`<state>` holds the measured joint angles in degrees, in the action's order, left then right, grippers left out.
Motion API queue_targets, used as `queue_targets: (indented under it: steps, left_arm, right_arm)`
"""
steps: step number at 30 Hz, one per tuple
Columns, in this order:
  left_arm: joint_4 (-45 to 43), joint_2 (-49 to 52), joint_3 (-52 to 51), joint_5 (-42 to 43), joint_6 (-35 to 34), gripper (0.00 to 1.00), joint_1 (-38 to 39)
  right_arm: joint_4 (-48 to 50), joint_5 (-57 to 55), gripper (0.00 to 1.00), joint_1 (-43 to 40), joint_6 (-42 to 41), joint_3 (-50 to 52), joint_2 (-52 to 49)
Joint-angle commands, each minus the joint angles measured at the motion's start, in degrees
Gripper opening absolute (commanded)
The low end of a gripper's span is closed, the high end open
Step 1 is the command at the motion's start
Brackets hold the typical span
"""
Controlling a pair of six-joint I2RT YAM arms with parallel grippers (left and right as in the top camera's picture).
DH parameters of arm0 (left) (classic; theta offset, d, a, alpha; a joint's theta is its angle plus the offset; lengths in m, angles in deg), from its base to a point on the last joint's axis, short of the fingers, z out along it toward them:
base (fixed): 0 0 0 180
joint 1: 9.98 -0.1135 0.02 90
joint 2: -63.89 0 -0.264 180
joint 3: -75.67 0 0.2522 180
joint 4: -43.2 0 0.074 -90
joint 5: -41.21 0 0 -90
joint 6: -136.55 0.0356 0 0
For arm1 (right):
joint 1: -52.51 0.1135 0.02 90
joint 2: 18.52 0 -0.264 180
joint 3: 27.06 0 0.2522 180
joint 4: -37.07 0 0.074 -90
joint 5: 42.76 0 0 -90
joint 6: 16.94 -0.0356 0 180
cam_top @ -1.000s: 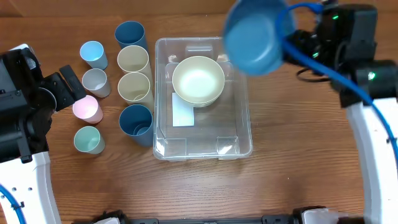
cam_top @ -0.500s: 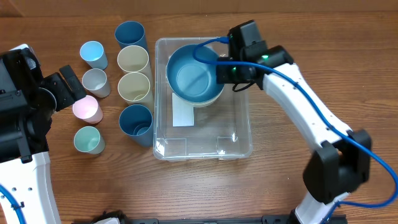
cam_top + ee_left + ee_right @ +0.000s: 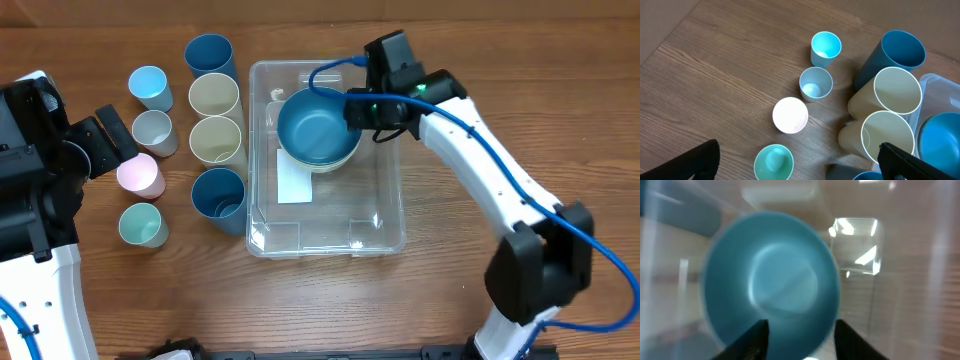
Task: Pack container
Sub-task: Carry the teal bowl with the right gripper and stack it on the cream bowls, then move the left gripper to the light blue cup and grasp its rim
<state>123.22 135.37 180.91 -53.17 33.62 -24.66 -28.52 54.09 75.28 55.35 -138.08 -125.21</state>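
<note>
Round blue bowl [image 3: 318, 125] lowered into clear plastic container [image 3: 386, 215], right hand [image 3: 800, 326] spread.

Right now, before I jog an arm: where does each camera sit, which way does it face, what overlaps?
Overhead: fixed above the table, looking down on the container, cups, left arm and right arm.
Left wrist: on the left arm, looking down at the cups; its dark fingers fill the bottom corners.
Right wrist: over the container, looking down into the blue bowl, blurred; its fingers flank the bottom edge.
Shared: blue bowl in overhead and right wrist; cups in overhead and left wrist.
</note>
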Motion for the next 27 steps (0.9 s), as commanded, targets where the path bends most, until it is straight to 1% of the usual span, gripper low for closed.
queue_targets:
  steps: [1, 5, 6, 8, 10, 12, 14, 16, 20, 21, 22, 23, 27]
  left_arm:
    - [-0.1, 0.1, 1.2, -0.5, 1.4, 1.0, -0.3]
    - [-0.1, 0.1, 1.2, -0.5, 1.4, 1.0, -0.3]
    - [-0.1, 0.1, 1.2, -0.5, 1.4, 1.0, -0.3]
    - [-0.1, 0.1, 1.2, -0.5, 1.4, 1.0, -0.3]
    - [-0.1, 0.1, 1.2, -0.5, 1.4, 1.0, -0.3]
    - [-0.1, 0.1, 1.2, -0.5, 1.4, 1.0, -0.3]
    - [-0.1, 0.1, 1.2, -0.5, 1.4, 1.0, -0.3]
    - [-0.2, 0.1, 1.2, -0.3, 0.9, 1.0, -0.3]
    - [-0.3, 0.1, 1.2, 2.1, -0.5, 1.0, -0.3]
    - [-0.2, 0.1, 1.2, 4.2, -1.2, 1.0, -0.3]
    - [1.0, 0.1, 1.2, 9.4, -2.4, 1.0, -0.3]
    - [2.6, 0.1, 1.2, 12.1, -2.3, 1.0, -0.3]
    - [3.0, 0.1, 1.2, 16.3, -2.9, 1.0, -0.3]
  right_arm:
    - [-3.0, -2.9, 0.53, -3.3, 0.0, -4.9, 11.1]
    - [-10.2, -3.4, 0.56, -10.3, -0.3, -4.9, 16.5]
    - [-11.8, -3.4, 0.59, -12.4, -0.3, -4.9, 17.2]
    - [-14.8, -3.4, 0.61, -16.8, -0.4, -4.9, 17.9]
    - [-17.4, -3.4, 0.7, -21.6, -1.0, -4.7, 17.8]
    - [-18.9, -3.3, 0.83, -25.6, -2.2, -4.4, 17.4]
    - [-20.1, -3.1, 1.0, -29.3, -3.5, -4.1, 17.0]
    - [-20.5, -2.7, 1.0, -32.1, -3.6, -3.8, 16.9]
    - [-20.8, -2.1, 1.0, -35.0, -3.6, -3.6, 16.9]
    - [-20.8, -2.1, 1.0, -35.3, -3.6, -3.6, 16.9]
    - [-20.8, -2.1, 1.0, -35.3, -3.5, -3.6, 16.9]
    - [-20.8, -2.1, 1.0, -35.3, -3.5, -3.6, 16.9]
    - [-21.1, -2.1, 1.0, -35.3, -3.5, -3.6, 16.9]
